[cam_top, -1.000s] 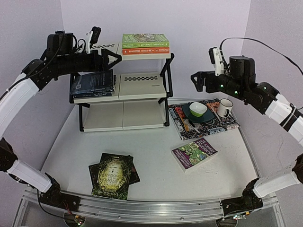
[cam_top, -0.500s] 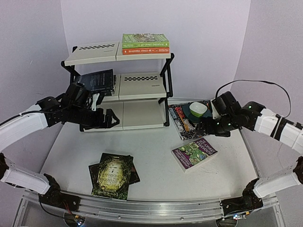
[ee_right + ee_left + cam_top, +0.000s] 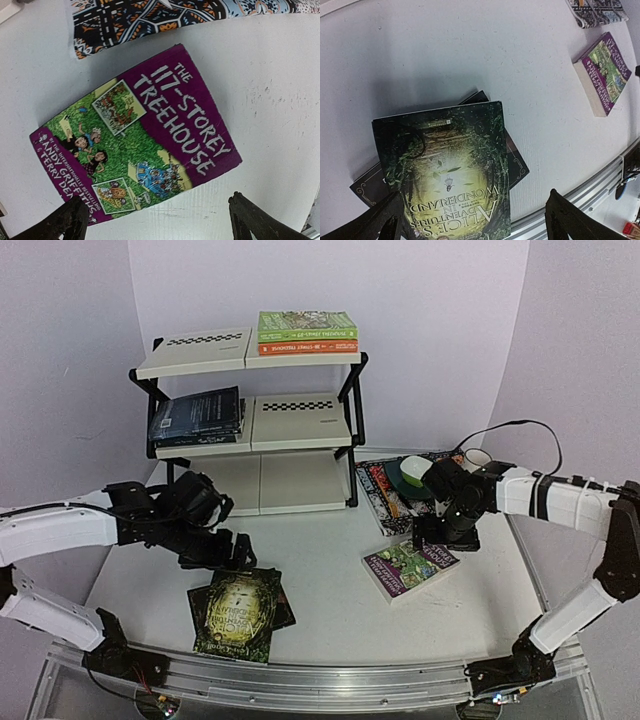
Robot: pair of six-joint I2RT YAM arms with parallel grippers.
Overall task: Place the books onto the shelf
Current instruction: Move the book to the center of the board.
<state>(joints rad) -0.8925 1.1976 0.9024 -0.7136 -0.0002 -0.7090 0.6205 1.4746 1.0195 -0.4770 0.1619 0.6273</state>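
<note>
Lower left: left claw [image 3: 222,550] released, jaws spread wide over the green-gold book [image 3: 238,612] lying flat on the counter [image 3: 320,530]. Upper centre: shelf [image 3: 300,422] carrying dark blue books [image 3: 200,415] on the middle tier and green and orange books [image 3: 306,332] on top. Right of centre: right claw [image 3: 445,537] released, spread wide over the purple book [image 3: 410,568] on the counter.

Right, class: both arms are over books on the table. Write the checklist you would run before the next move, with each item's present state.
1. Left gripper open: ok, jaws wide over the Alice book.
2. Right gripper open: ok, over the purple book.
3. Purple book apart from the mat: ok.
4. Alice book lying alone: not ok, it rests on a darker book.
5. Free room on the shelf: ok, bare panels.
6. Contact with either book: cannot tell.
</note>
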